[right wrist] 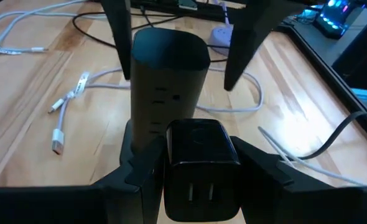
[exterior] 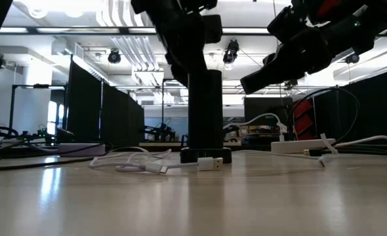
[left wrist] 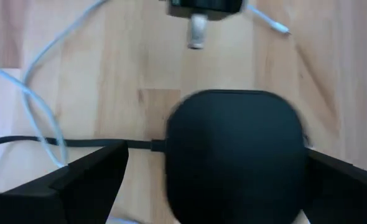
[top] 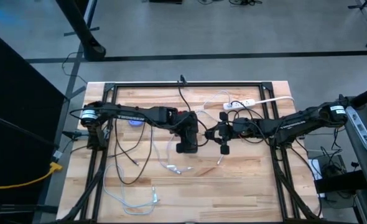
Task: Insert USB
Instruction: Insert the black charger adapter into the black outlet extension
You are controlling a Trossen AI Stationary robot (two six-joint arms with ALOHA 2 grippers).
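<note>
Closely paired: a held charger block faces an upright power tower

Nearest, in the right wrist view, the right hand (right wrist: 199, 180) grips a black charger block (right wrist: 199, 165) between its fingers, its two slots facing the camera. It appears held this way so a plug end, seen from the left wrist as a short metal tip (left wrist: 196, 34), points at the tower. Whether that tip is a USB plug I cannot tell.

Just beyond stands the black tower (right wrist: 165, 81), upright near the middle of the wooden desk (top: 246, 186), with small ports on the side toward the block. Tall, smooth and round-cornered, it trails a dark cord.

Above it, the left hand (left wrist: 183, 180) hangs with fingers spread wide on either side of the tower's top, apparently placed to steady it; contact is unclear.

Farther off, loose white cables (right wrist: 65, 106) lie on the desk, one ending in a USB plug (exterior: 210, 163).
</note>
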